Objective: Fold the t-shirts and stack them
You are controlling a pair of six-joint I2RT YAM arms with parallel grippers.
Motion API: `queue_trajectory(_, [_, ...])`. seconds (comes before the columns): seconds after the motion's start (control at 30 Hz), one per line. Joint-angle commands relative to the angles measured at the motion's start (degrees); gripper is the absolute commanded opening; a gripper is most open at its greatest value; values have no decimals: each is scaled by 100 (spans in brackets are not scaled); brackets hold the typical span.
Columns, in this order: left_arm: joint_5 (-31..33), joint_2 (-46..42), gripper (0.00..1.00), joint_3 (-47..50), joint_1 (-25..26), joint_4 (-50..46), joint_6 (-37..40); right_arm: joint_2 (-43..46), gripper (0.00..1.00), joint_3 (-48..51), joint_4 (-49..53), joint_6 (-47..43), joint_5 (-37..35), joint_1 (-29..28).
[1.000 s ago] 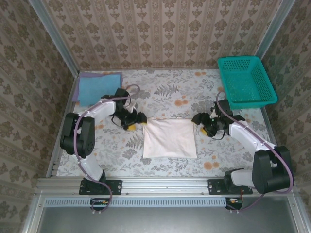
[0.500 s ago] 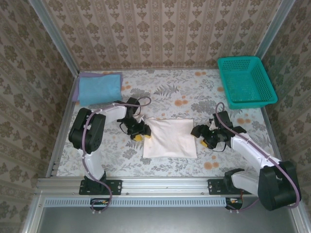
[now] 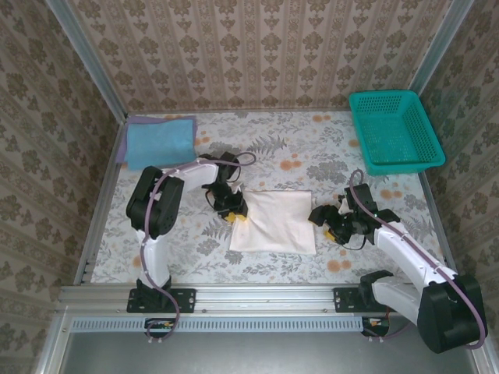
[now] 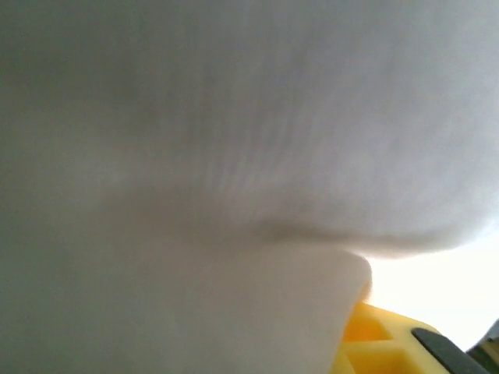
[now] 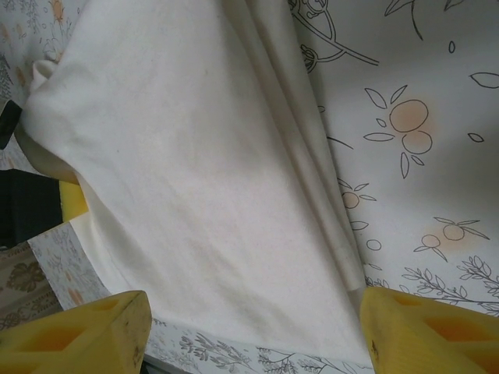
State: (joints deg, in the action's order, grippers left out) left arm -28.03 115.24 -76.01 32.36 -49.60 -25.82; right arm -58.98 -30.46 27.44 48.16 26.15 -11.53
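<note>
The off-white t-shirt [image 3: 273, 222] lies folded in a rectangle mid-table. My left gripper [image 3: 235, 213] is at its left edge. In the left wrist view the white cloth [image 4: 234, 156] covers almost everything, with one yellow finger [image 4: 382, 343] poking out under it, so its jaw state is hidden. My right gripper [image 3: 322, 221] stands open at the shirt's right edge, and the cloth [image 5: 195, 156] lies between and beyond its yellow fingertips [image 5: 86, 331]. The light blue t-shirt [image 3: 160, 140] lies folded at the back left.
A teal mesh basket [image 3: 394, 128] stands at the back right corner. Patterned walls close the table's back and sides, and a metal rail runs along the near edge. The floral tablecloth [image 3: 288, 156] lies bare behind the white shirt.
My left gripper has travelled right and toward the near edge onto the white shirt's left edge, its jaws narrowing. The right gripper slid slightly nearer along the right edge, still open.
</note>
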Motion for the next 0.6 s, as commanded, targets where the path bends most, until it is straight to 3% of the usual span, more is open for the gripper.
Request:
queue_trajectory(0.0, [832,482,22,-265,181,747,-112,-39,73,-25,115,72,109,-32])
queue_trajectory(0.2, [1911,646,0,-702,209,626,-171,-125,73,-157,154,77,153,-34])
queue_trajectory(0.37, [3003,741,0,-1438,137,118,129,-67,72,-249,275,105,187,-31])
queue_trajectory(0.57, [3721,1052,0,-2490,-238,-233,714,264,72,-298,303,308,260,-34])
